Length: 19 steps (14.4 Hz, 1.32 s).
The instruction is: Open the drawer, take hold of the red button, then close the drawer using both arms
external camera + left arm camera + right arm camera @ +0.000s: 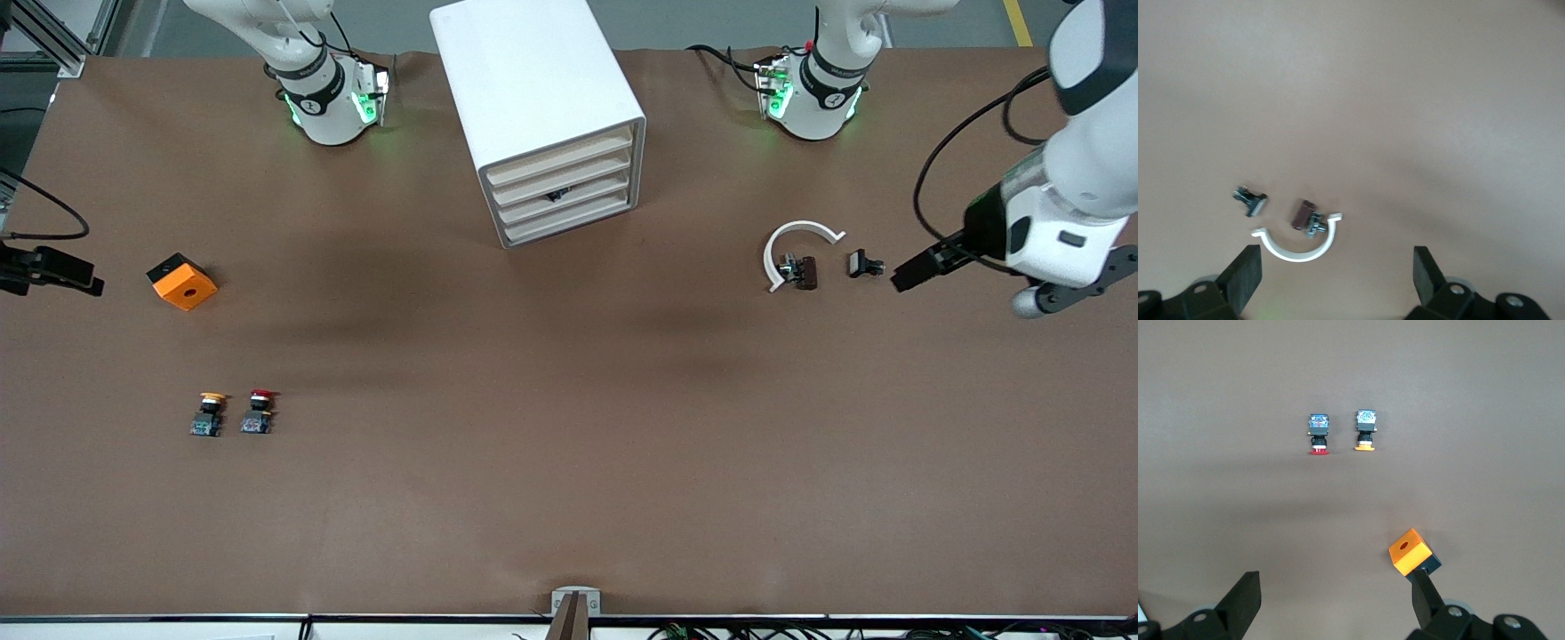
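All drawers of the cabinet (pixel 542 116) are closed; the left gripper (pixel 1337 273) and right gripper (pixel 1335 600) move with open, empty fingers.

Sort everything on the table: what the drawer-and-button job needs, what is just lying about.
Needed:
cabinet, drawers all shut
red button
left gripper, open
right gripper, open

Lying about:
yellow-capped button
orange cube
white curved clip
two small dark parts
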Each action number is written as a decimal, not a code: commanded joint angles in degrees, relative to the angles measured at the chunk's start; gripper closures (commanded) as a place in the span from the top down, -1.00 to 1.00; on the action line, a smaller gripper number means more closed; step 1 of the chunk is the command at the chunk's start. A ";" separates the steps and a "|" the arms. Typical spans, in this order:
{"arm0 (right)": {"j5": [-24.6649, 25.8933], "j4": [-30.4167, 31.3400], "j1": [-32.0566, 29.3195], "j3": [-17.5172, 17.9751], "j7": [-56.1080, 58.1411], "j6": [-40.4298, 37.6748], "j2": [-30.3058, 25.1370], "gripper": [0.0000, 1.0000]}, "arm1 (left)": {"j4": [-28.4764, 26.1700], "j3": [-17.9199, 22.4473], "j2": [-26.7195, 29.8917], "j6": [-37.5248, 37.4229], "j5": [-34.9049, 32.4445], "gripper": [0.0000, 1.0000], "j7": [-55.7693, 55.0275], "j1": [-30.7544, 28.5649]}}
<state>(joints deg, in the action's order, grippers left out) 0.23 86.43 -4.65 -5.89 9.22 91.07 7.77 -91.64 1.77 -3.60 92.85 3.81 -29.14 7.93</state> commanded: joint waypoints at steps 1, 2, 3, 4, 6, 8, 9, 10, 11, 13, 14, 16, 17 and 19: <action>0.39 -4.59 -1.32 0.70 0.62 -4.93 -0.74 1.00 | -0.99 -0.54 2.19 -2.31 -0.99 1.00 6.88 -4.05; 0.21 -4.69 -1.67 0.70 0.80 -5.03 -0.74 1.00 | -1.17 -0.63 2.80 -2.58 -0.99 1.00 9.08 -5.80; 0.04 -4.69 -1.59 0.70 0.45 -5.11 -0.74 1.00 | -1.08 -0.63 2.98 -2.67 -0.91 1.00 11.01 -6.69; -0.14 -4.43 -1.50 0.79 -0.16 -6.16 -0.83 1.00 | -1.25 -0.45 3.59 -2.76 -0.99 1.00 12.34 -6.96; -5.03 -4.25 -2.11 0.61 -3.66 -9.50 -1.26 1.00 | -1.34 -0.80 3.78 -2.76 -1.08 1.00 13.05 -8.89; -5.41 -4.07 -2.29 0.61 -6.76 -9.77 -2.75 1.00 | -0.91 -0.80 3.78 -2.59 -1.26 1.00 13.05 -8.98; -5.41 -3.98 -2.55 0.61 -6.33 -9.95 -3.81 1.00 | -0.82 -0.89 3.52 -2.24 -1.26 1.00 13.05 -8.90; -5.41 -3.90 -2.55 0.61 -6.15 -10.04 -4.69 1.00 | -0.64 -0.89 3.34 -1.97 -1.34 1.00 13.05 -8.90; -5.41 -3.37 -2.64 0.61 -5.88 -10.30 -5.65 1.00 | -0.29 -0.89 3.25 -1.71 -1.35 1.00 13.05 -8.90; -5.33 -0.23 -2.64 0.70 -5.88 -10.74 -8.02 1.00 | 0.15 -0.98 3.16 -1.18 -1.26 1.00 13.05 -8.90; -4.19 2.41 -2.47 0.87 -5.79 -10.13 -9.51 1.00 | 0.58 -0.98 3.07 -1.09 -1.26 1.00 13.05 -8.98; -2.17 6.28 -2.29 0.96 -2.21 -7.59 -12.24 1.00 | 0.94 -1.07 2.64 -1.00 -1.34 1.00 13.05 -8.98; -1.99 7.26 -2.20 0.88 -0.28 -6.71 -12.95 1.00 | 1.11 -1.07 2.46 -0.74 -1.35 1.00 13.05 -8.98; -1.81 7.27 -1.33 0.61 0.09 -6.70 -13.31 1.00 | 1.99 -1.15 2.11 0.05 -1.26 1.00 13.05 -9.16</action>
<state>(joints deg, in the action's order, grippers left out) -2.63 90.75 -6.31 -5.71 7.95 83.11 -2.76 -91.20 1.40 -1.10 92.50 3.74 -16.85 -0.52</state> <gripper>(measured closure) 0.000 0.000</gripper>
